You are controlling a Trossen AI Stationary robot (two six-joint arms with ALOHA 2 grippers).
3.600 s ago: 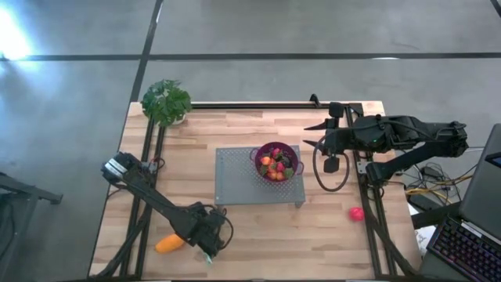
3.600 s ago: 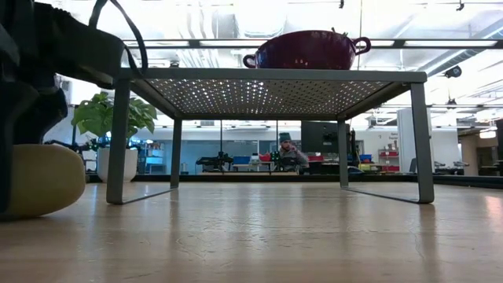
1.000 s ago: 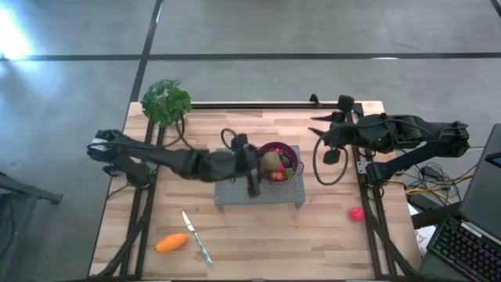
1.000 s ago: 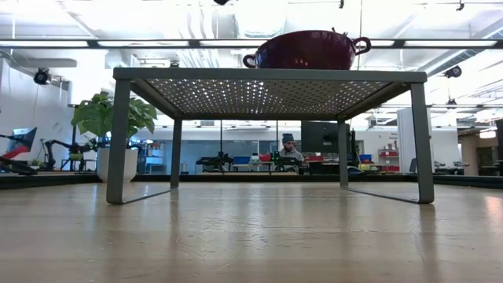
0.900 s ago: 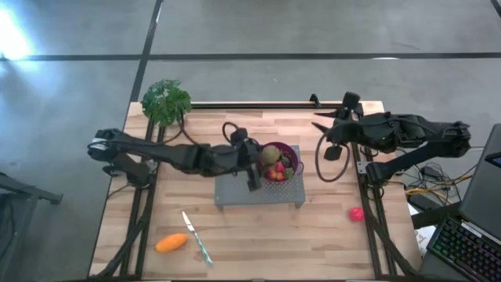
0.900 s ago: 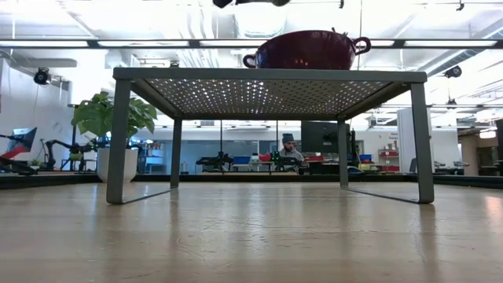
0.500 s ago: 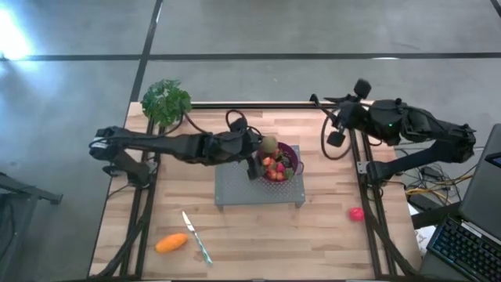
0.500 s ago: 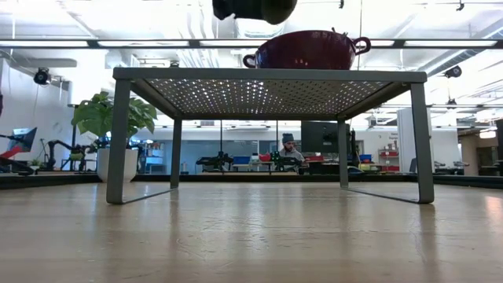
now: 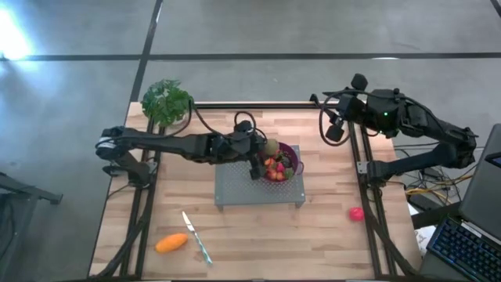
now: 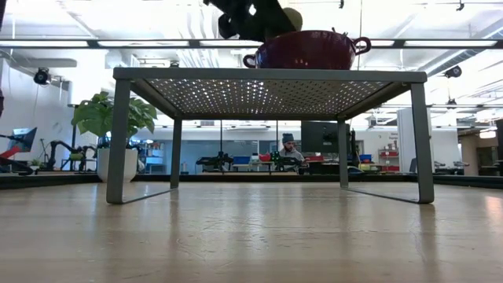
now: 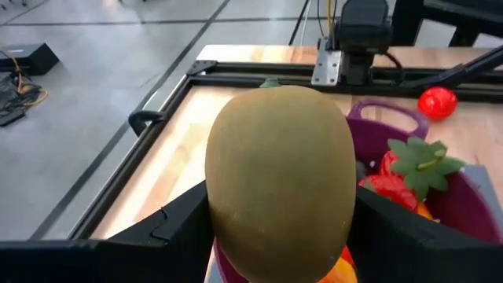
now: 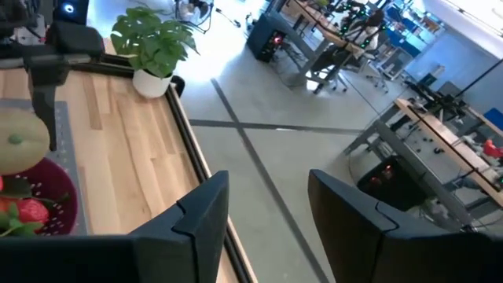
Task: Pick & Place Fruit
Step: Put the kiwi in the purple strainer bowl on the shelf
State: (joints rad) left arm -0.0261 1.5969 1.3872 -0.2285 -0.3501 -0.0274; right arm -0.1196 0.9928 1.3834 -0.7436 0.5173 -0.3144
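Left gripper [image 9: 262, 154] pinching brown-green oval fruit [image 11: 279, 177] just above the purple bowl's [image 9: 292, 153] rim. Right gripper [image 12: 263, 224] spread, well clear of the bowl. Risk: off-centre release, fruit rolling off the piled strawberries [image 11: 397, 179].

No text, label, brand, number or sign can be read in any view.
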